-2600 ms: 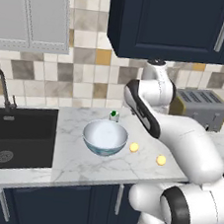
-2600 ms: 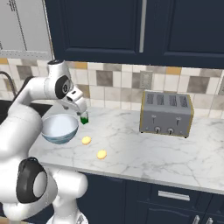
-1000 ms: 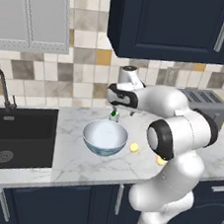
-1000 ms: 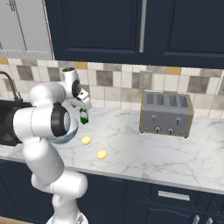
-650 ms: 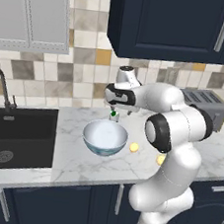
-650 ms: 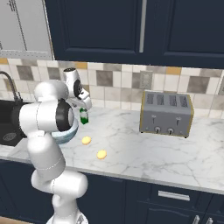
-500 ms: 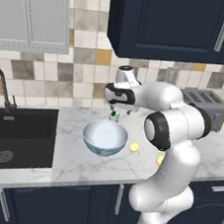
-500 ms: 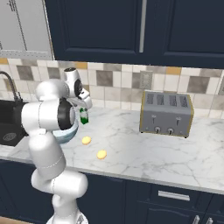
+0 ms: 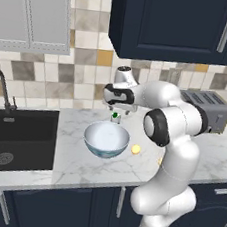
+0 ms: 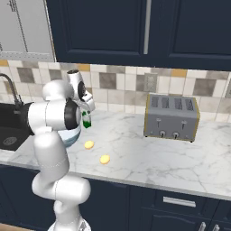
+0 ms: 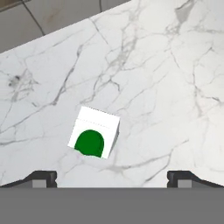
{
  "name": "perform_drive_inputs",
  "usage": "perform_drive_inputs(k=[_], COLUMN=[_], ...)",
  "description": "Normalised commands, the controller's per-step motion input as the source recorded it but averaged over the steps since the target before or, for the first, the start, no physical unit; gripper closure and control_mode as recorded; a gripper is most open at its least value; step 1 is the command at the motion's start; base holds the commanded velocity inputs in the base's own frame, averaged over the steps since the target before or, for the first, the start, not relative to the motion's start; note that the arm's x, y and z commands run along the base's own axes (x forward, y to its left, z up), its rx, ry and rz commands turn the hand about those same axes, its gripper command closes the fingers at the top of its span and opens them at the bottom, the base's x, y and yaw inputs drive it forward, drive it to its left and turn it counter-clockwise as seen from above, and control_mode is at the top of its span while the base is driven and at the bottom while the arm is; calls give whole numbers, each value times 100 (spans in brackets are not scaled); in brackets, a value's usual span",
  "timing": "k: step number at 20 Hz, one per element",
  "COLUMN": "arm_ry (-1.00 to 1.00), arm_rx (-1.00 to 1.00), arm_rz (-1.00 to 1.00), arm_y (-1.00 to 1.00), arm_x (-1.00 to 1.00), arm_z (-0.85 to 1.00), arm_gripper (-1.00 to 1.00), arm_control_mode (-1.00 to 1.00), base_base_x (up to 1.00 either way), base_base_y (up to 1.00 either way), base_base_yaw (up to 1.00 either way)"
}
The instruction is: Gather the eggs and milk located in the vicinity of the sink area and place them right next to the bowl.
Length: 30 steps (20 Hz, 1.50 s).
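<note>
Already over here a moment ago. Now parked right above the milk [image 9: 115,117], with the gripper [image 9: 117,109] pointing down at it. Drifting just a tiny bit to the left over the last second, not much else.

Wide open gripper, holding nothing. In the hand view, two dark fingertips [image 11: 41,177] far apart at the bottom, with the milk's green top a little above them and left of the middle. Not touching the milk yet, as far as can be seen.

No change for the milk itself: same spot on the white counter [image 9: 74,166] as before, standing up, just behind the bowl [image 9: 106,139] and close to the tile wall. Well away from the sink [image 9: 17,134] on the left.

Same for the two eggs. One egg [image 9: 136,149] just beside the bowl on its right. The other egg [image 10: 104,159] a bit farther out, near the front of the counter.

So probably one of two things: about to come down and grab the milk, or done with it and about to leave. Hard to say which. Either way, milk and near egg look close enough to the bowl already. Far egg maybe worth a nudge closer.
</note>
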Motion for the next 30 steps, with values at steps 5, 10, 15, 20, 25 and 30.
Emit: perform_drive_inputs(k=[5, 10, 15, 20, 25, 30], arm_ry=[0, 0, 2, 0, 0, 0], arm_rx=[0, 0, 0, 0, 1, 2], arm_rz=[-3, -5, -4, -2, -1, -1], arm_y=[6, 0, 0, 0, 0, 0], arm_x=[24, 20, 3, 1, 4, 5], arm_z=[-15, -20, -17, -13, -17, -21], arm_gripper=[-100, -100, -100, -100, -100, -100], arm_control_mode=[-100, -100, -100, -100, -100, -100], base_base_x=[0, 0, 0, 0, 0, 0], base_base_y=[0, 0, 0, 0, 0, 0], base_base_yaw=[0, 0, 0, 0, 0, 0])
